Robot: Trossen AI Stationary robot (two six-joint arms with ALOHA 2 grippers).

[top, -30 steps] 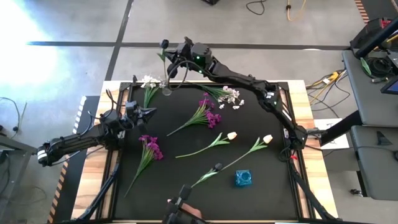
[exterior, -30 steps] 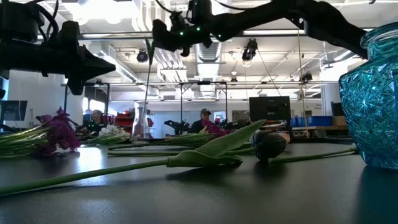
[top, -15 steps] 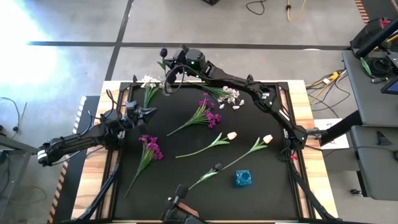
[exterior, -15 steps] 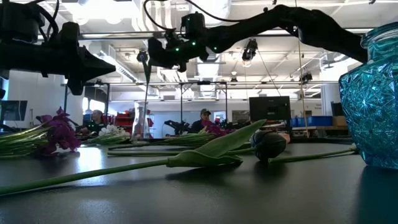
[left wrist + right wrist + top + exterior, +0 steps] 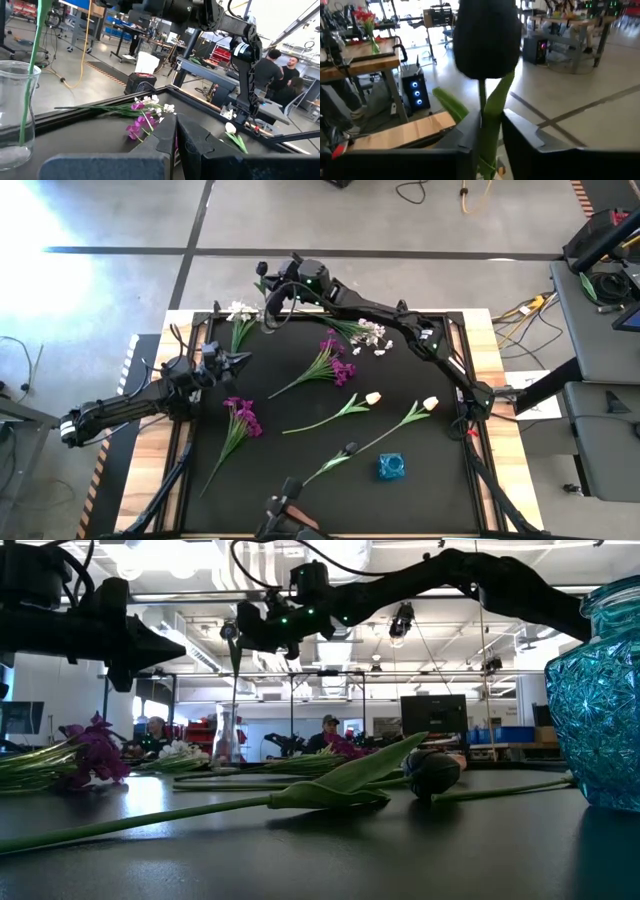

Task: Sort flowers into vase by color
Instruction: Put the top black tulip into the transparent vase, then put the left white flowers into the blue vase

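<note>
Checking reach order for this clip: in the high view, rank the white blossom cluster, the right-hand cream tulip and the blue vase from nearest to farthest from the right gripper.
1. White blossom cluster, close to the right gripper, at the far edge.
2. Right-hand cream tulip, mid-mat on the right.
3. Blue vase, at the near edge.

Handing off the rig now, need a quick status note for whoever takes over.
Left gripper: shut, empty, over the mat's left side.
Right gripper: at the dark-bud flower's stem, above the clear vase; the stem reaches into it.
On the mat: magenta sprays, white clusters, cream tulips, another dark bud. Blue vase at the near edge.
Done: one flower nearly placed. Left: the rest.
</note>
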